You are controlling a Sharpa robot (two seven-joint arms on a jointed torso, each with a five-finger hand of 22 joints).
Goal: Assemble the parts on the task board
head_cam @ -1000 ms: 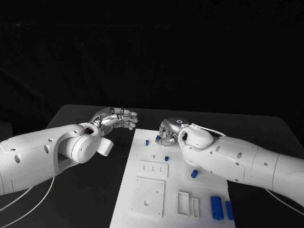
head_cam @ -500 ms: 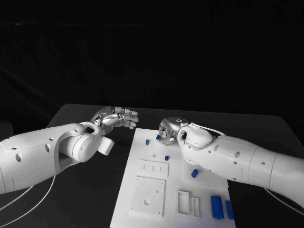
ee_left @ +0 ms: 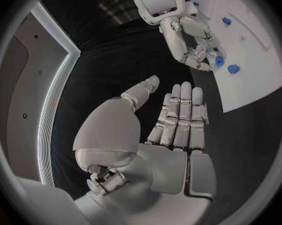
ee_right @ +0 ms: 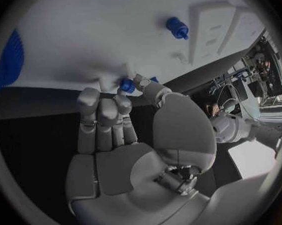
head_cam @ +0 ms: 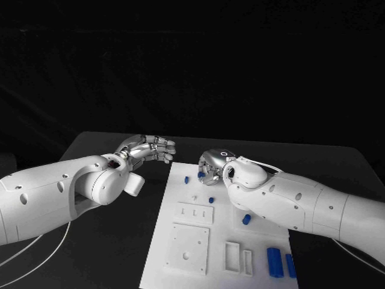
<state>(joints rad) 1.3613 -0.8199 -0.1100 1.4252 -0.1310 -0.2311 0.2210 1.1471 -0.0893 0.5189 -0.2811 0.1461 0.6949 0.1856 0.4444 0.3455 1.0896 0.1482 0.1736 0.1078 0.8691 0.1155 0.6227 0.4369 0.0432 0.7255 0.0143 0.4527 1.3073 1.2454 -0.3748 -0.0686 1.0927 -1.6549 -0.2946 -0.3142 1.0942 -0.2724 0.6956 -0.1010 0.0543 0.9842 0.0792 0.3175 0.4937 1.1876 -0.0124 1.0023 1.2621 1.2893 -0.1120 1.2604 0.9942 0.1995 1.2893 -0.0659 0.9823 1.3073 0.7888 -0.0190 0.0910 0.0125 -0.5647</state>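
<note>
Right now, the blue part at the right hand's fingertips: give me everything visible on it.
The small blue part looks like smooth plastic, rounded and stubby. The right hand has its thumb and fingertips around it, not yet closed on it, at the far end of the white task board. The fingers cover most of it, so its full shape is unclear, and I cannot tell whether it touches the board. In the left wrist view it shows as a blue knob at those fingertips, beside another loose blue part lying on the board.
</note>
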